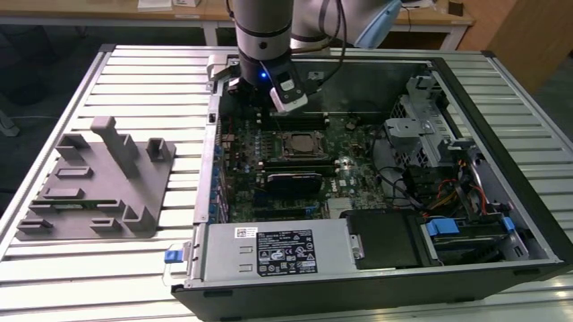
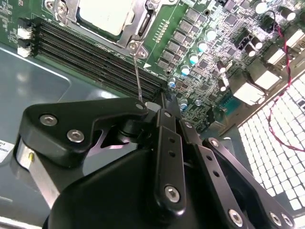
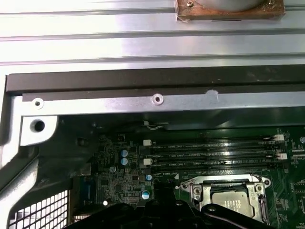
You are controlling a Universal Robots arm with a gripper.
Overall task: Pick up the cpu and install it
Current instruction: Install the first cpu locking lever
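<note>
In the exterior view the arm [image 1: 264, 40] hangs over an open computer case [image 1: 358, 298] on the slatted desk [image 1: 134, 74]. Inside the case, the cpu [image 1: 298, 143] sits in the motherboard socket.

The second wrist view shows the gripper [image 2: 159, 101] with its fingers pressed together and empty, short of the cpu [image 2: 102, 16].

The first wrist view shows the case's metal rim [image 3: 157, 99].

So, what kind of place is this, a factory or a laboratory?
Probably a robotics lab or test workshop rather than a factory line: a robot arm works over an open PC case lying on a slatted metal table, with a grey fixture beside it and wooden desks behind.
</note>
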